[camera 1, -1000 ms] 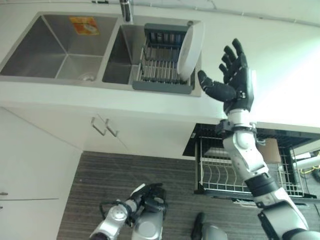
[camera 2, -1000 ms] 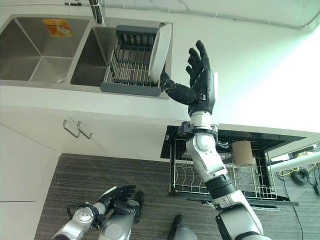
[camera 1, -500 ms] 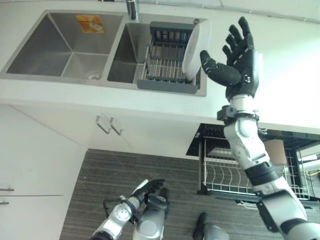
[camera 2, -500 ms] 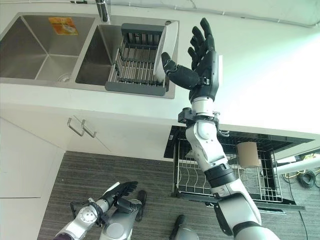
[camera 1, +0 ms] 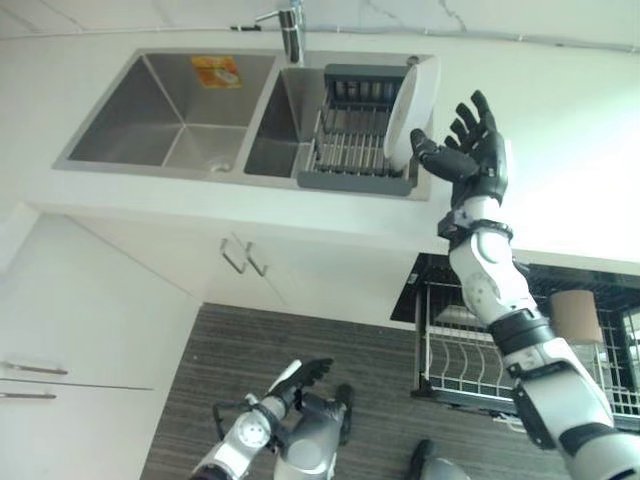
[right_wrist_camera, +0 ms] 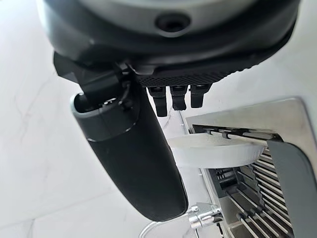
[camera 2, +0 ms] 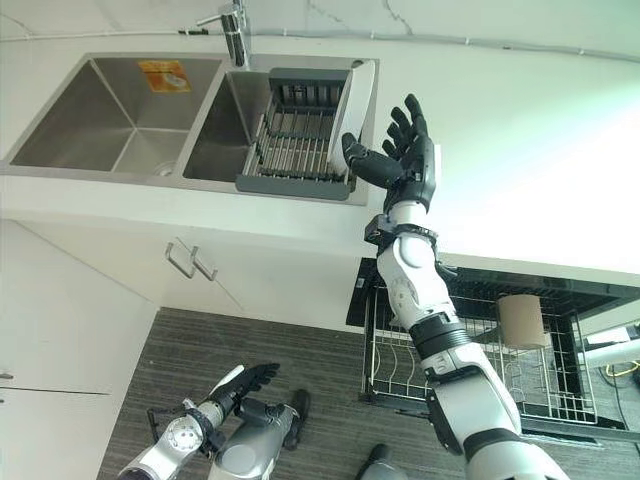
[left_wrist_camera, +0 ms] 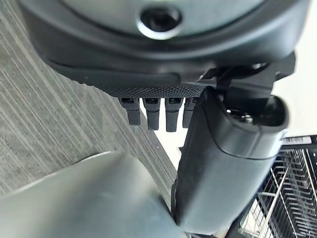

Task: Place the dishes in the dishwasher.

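While the plate (camera 1: 410, 98) stands on edge in the rack (camera 1: 355, 140) in the sink (camera 1: 160, 115), the right hand (camera 1: 478, 160) hovers just beside it, fingers (right_wrist_camera: 174, 96) spread and released. Left hand (camera 1: 300, 375) hangs low over the floor (camera 1: 200, 360), fingers relaxed.

White plate (camera 1: 411, 98), grey rack (camera 1: 355, 140) (steel wires), dark-striped floor (camera 1: 300, 330).

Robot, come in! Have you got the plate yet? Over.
Not yet. Right hand open beside white plate standing in sink rack. Left hand open, low, idle. Nothing blocking.
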